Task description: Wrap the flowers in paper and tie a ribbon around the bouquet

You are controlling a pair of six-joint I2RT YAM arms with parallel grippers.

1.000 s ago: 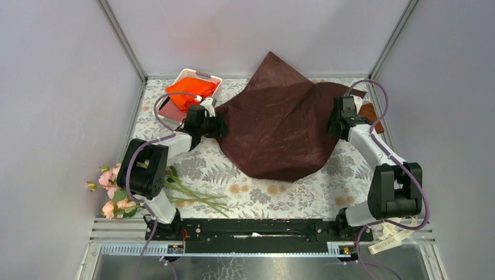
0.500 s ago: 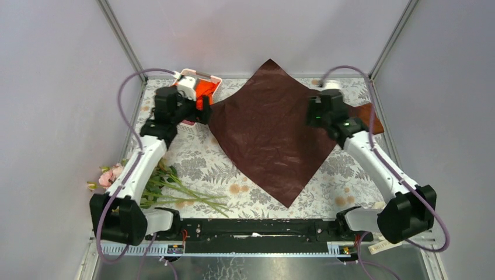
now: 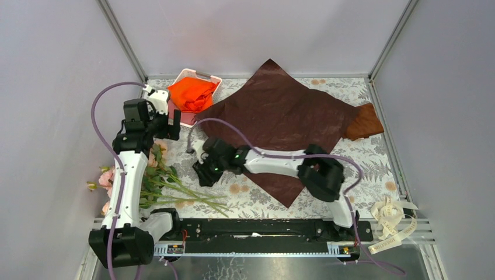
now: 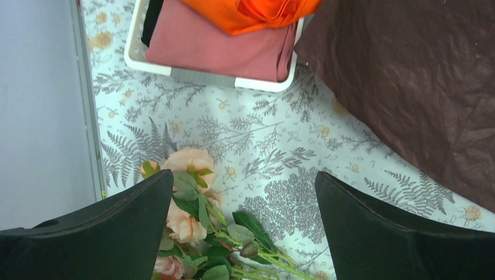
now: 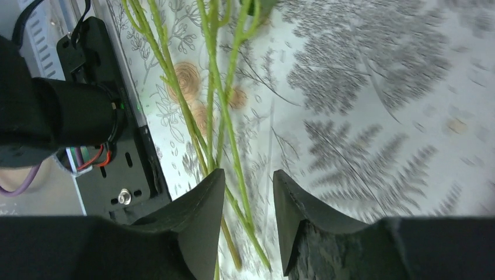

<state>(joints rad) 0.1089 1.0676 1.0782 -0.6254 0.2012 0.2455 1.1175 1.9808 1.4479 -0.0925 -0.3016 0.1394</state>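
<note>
The dark red paper [image 3: 280,125] lies spread flat at the middle back of the table, with no gripper on it. The flowers [image 3: 157,186] lie at the front left, pink roses [image 4: 187,198] toward the left wall and green stems [image 5: 213,87] pointing right. My left gripper [image 4: 243,175] hangs wide open above the rose heads, holding nothing. My right gripper [image 5: 248,172] has reached across to the left and hovers over the stem ends, its jaws partly open with stems showing through the gap. The cream ribbon [image 3: 391,217] lies bunched at the front right edge.
A white tray [image 3: 215,79] at the back left holds a folded orange cloth [image 3: 192,93] over a pink one. A brown cloth [image 3: 365,121] lies by the paper's right corner. The left wall runs close beside the roses. The arms' black base rail [image 3: 257,228] runs along the front.
Both grippers left the paper, which now lies flat. The left arm swung back left over the roses and opened wide. The right arm swept across to the stems at the front left.
</note>
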